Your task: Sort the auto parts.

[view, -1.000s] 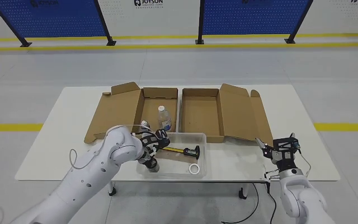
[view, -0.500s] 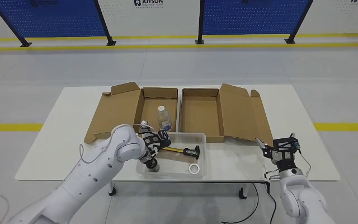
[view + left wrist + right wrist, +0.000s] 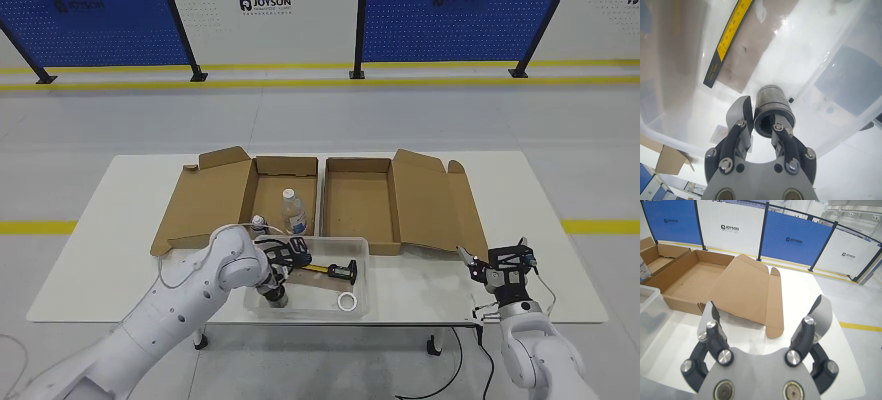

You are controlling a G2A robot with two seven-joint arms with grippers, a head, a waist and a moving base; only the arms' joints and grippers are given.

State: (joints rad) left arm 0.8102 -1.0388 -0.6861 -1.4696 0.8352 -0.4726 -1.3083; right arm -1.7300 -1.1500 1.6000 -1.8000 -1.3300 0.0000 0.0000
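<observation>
a white tabletop is backed by blue and white fence panels with printed logos. two open cardboard boxes are set behind a clear bin. inside the bin, the left hand is closing on the wall of a metal sleeve, near a yellow-scaled caliper. the right hand is held wide open, empty.

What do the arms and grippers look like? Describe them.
The left arm and right arm have white rounded shells with thin grey cables alongside. The left gripper and right gripper share silver plates, black linkages, silver bolts and curved metal fingers with black ribbed pads.
</observation>
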